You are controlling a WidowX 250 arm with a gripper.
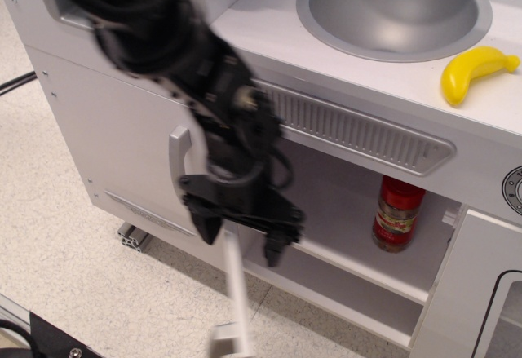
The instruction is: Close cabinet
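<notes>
The cabinet stands under the sink; its door sits edge-on, partly swung. The fingers are blurred, apparently spread astride the door's top edge, gripping nothing. The door is a light, rigid hinged panel: push its flat face, away from the hinge.

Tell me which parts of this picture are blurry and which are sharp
In the observation.image view, the arm and its claw are smeared by motion blur, and so is the cabinet door, seen edge-on. The sink, banana and red bottle are sharp, under even lighting.
</notes>
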